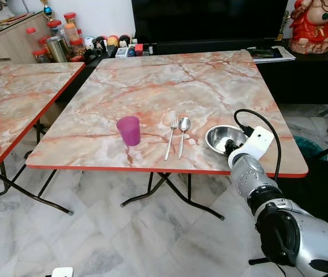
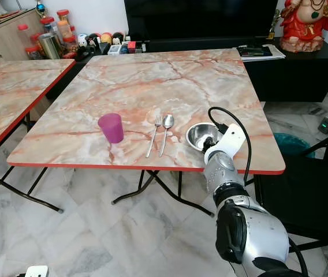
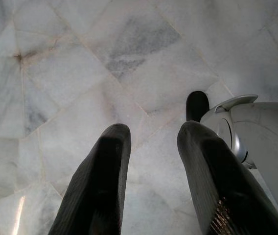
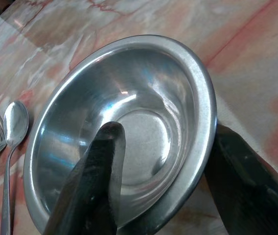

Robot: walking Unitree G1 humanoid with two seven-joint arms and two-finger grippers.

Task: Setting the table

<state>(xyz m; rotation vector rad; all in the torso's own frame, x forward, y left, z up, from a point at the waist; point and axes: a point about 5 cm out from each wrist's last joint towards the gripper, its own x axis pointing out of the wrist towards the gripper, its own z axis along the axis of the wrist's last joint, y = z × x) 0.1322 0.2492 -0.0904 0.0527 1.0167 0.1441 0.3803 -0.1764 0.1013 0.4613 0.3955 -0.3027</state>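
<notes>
- A second marble-patterned table (image 1: pixel 14 109) stands at far left, with jars (image 1: pixel 54 34) and small figures on a low cabinet behind it.
- The left gripper (image 3: pixel 153 181) hangs over the grey marble floor (image 3: pixel 80 58), its two black fingers spread apart with nothing between them.
- On the main table (image 1: pixel 181 86), near the front edge, a purple cup (image 1: pixel 129 130) stands upright.
- Right of the cup, a fork (image 1: pixel 171 137) and a spoon (image 1: pixel 183 134) lie side by side.
- Just right of the spoon sits a steel bowl (image 1: pixel 222 137).
- The right gripper (image 4: pixel 163 176) straddles the bowl's near rim, one finger inside the bowl, the other outside against the wall; whether it is clamped tight cannot be told.
- A red statue (image 1: pixel 317 23) stands on the dark cabinet at far right.
</notes>
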